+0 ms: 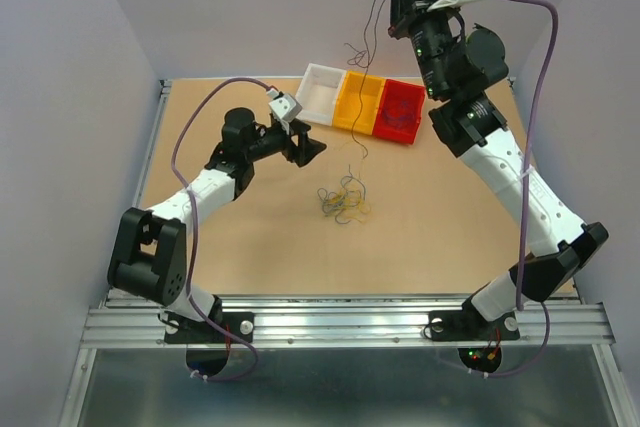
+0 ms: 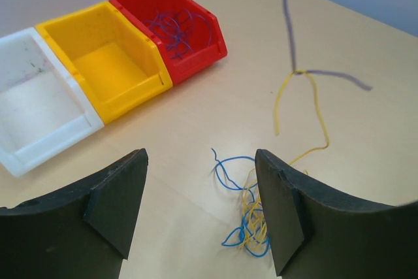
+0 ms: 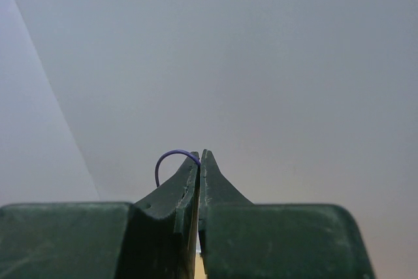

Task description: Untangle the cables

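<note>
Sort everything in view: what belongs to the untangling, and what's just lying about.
Job:
- purple wire, pinched in the shut right end effector
- yellow wire hanging from it
- wire pile
- red bin, holding sorted wires

Lying about:
- yellow bin
- white bin
- lilac arm cables

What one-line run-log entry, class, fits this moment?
right hand: shut on purple wire, high | yellow wire: caught on purple wire | left hand: open, near wire pile

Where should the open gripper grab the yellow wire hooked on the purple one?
Pinch the yellow wire on its longer strand, just below the knot, where it seems to hang free. The left gripper could come from the side, above the pile.
</note>
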